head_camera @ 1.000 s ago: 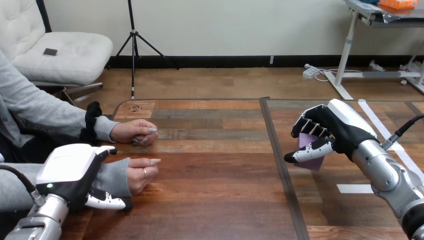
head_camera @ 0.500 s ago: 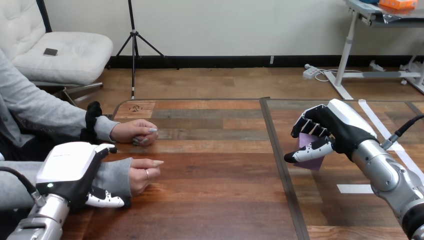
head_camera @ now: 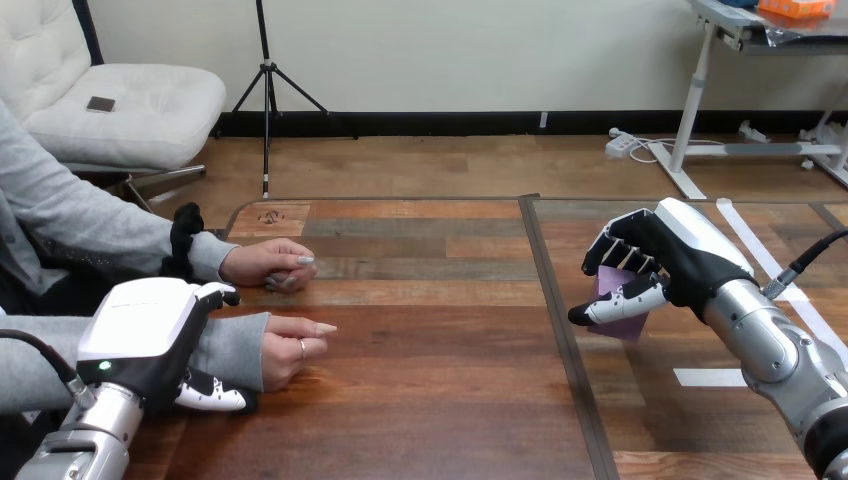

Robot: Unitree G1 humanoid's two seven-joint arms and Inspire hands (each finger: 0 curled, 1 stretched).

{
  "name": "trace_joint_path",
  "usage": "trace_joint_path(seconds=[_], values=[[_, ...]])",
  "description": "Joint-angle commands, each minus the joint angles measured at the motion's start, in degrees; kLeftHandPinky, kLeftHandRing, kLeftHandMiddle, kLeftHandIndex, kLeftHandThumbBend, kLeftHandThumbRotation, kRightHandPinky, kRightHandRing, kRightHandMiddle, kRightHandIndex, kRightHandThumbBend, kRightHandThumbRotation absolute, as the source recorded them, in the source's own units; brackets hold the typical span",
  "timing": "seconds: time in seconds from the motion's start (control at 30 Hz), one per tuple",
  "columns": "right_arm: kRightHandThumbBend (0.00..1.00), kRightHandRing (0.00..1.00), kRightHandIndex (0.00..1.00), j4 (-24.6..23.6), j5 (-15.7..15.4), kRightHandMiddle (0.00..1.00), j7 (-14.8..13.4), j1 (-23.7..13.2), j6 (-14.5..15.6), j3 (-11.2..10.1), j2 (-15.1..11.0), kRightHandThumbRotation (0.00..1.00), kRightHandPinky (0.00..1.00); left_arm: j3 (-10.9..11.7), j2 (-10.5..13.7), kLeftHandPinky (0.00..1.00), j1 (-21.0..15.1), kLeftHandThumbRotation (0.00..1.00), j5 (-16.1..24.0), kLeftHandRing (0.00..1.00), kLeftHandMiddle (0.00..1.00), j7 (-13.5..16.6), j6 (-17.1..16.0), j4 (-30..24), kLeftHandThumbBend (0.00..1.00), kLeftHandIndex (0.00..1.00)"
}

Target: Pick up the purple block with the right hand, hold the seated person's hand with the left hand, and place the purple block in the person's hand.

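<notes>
Table [head_camera: 420,420]: dark wooden planks, crossed front to back by a dark seam [head_camera: 560,330] right of centre; white tape strips [head_camera: 708,377] are stuck to the right-hand section.
Right hand [head_camera: 680,255]: over the section right of the seam, with its fingers and thumb closed round the purple block.
Purple block [head_camera: 630,322]: clamped in the right hand, its lower corner showing below the thumb; whether it is off the wood cannot be told.
Left hand [head_camera: 145,330]: at the table's near left corner, its white back up, lying over the person's sleeved wrist [head_camera: 232,350]; a fingertip hooks the far side and the thumb lies along the near side, not yet clasping it.
Person's nearer hand [head_camera: 290,345]: resting on the wood just past the left hand, loosely curled, one finger pointing toward the seam.
Person's farther hand [head_camera: 265,262]: a loose fist on the table behind the nearer one, apart from it.
Between block and nearer hand: bare planks and the seam; the two are well apart.
</notes>
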Motion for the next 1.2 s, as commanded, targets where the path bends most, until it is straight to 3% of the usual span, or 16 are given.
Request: trace_joint_path(seconds=[0.0,0.27,1.17], values=[[0.81,0.44,0.46,-1.3,1.3,0.47,-0.4,-2.9,-0.5,-0.9,-0.5,0.0,0.41,-1.3,1.3,0.68,-2.9,0.25,-0.1,0.74,0.76,-0.3,-0.3,2.0,0.96,0.76],[0.81,0.43,0.46,-1.7,1.1,0.46,-0.6,-2.8,-0.6,-0.8,-0.7,0.0,0.4,-1.5,1.4,0.66,-3.3,0.21,-0.2,0.71,0.73,-0.7,-1.1,2.6,0.96,0.74],[0.81,0.43,0.46,-2.0,1.2,0.46,-1.1,-2.5,-0.7,-1.0,-0.7,0.0,0.41,-1.6,1.2,0.49,-3.8,0.02,-1.8,0.58,0.62,-7.2,0.2,0.7,0.91,0.64]])
